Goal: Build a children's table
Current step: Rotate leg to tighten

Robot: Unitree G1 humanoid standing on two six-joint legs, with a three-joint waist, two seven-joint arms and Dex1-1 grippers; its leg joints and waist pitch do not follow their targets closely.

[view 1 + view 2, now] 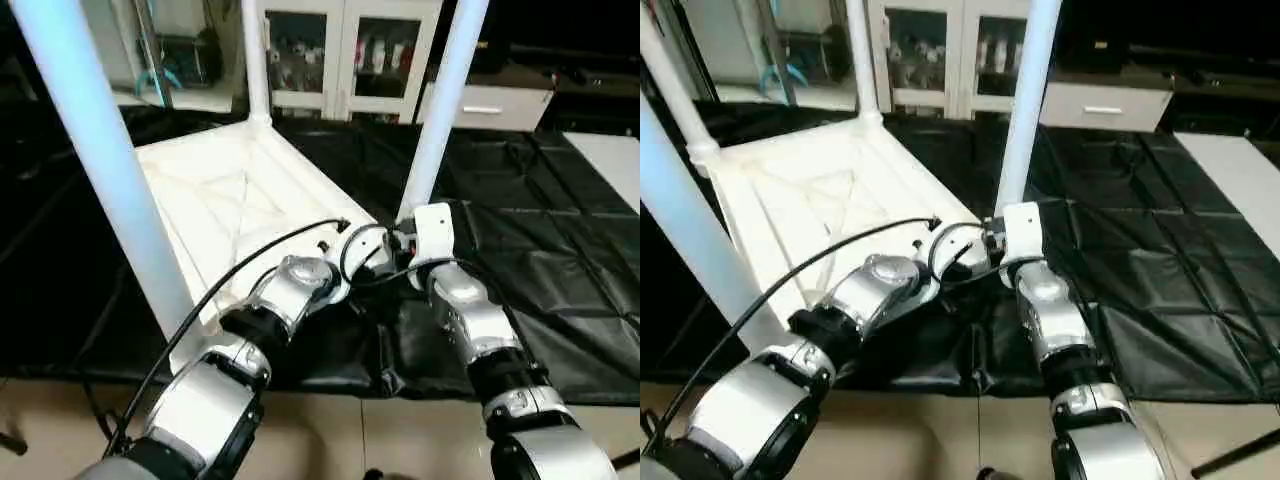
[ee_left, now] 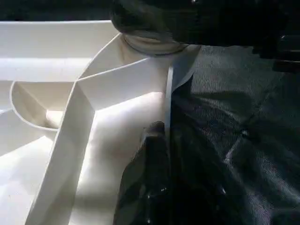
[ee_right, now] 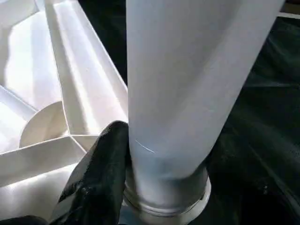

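The white tabletop (image 1: 230, 190) lies upside down on a black mat, its ribbed underside facing up. Three legs show upright in its corners: the near left leg (image 1: 110, 170), a far leg (image 1: 255, 60) and the near right leg (image 1: 440, 110). The right eye view also shows a fourth leg (image 1: 670, 95) at the far left. My right gripper (image 3: 164, 159) is shut on the base of the near right leg, just above its socket, with one black finger (image 3: 101, 168) pressed on the tube. My left gripper (image 2: 166, 140) is shut on the tabletop's rim (image 2: 168, 93) beside that corner.
A white cabinet with glass doors (image 1: 340, 50) and a white drawer unit (image 1: 490, 100) stand behind. The black mat (image 1: 560, 260) spreads to the right, with a white panel (image 1: 610, 160) at its far right edge. Beige floor (image 1: 380, 430) lies in front.
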